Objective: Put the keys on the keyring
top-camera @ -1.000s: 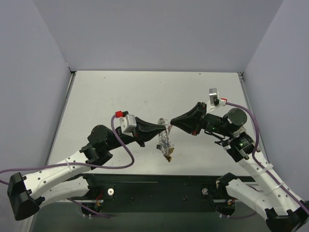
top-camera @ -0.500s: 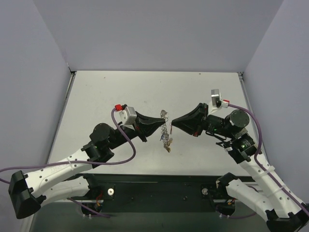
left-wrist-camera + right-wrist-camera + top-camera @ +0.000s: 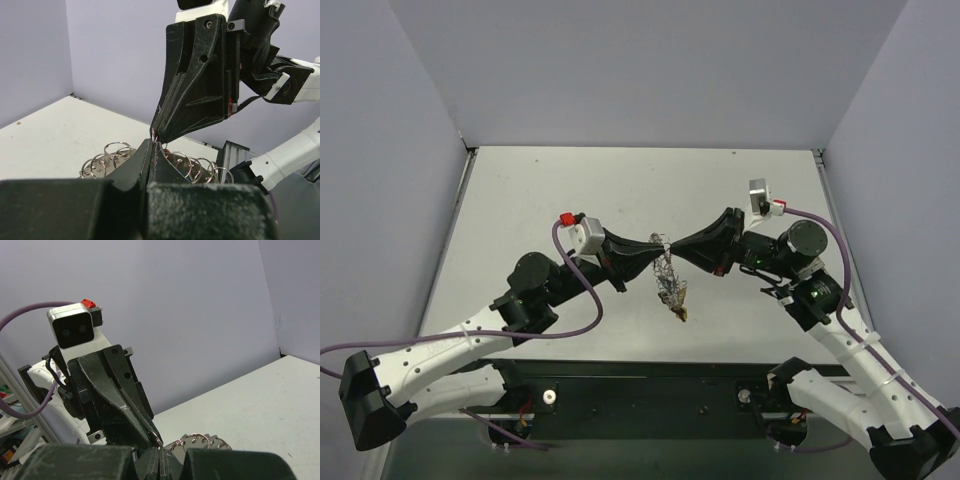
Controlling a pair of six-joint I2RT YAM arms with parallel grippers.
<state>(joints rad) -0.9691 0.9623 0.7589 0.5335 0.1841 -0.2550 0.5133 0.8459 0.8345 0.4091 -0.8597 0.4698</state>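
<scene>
Silvery coiled-wire keyring with a gold-yellow tag was hung above the grey table, pinched at its top by the closed left end effector and the closed right end effector, met tip to tip.

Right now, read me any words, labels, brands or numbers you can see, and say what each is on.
None can be read. No writing shows on the left gripper, the right gripper, the keyring hanging at their tips, or the table; the keyring's yellow tag is too small to tell.
</scene>
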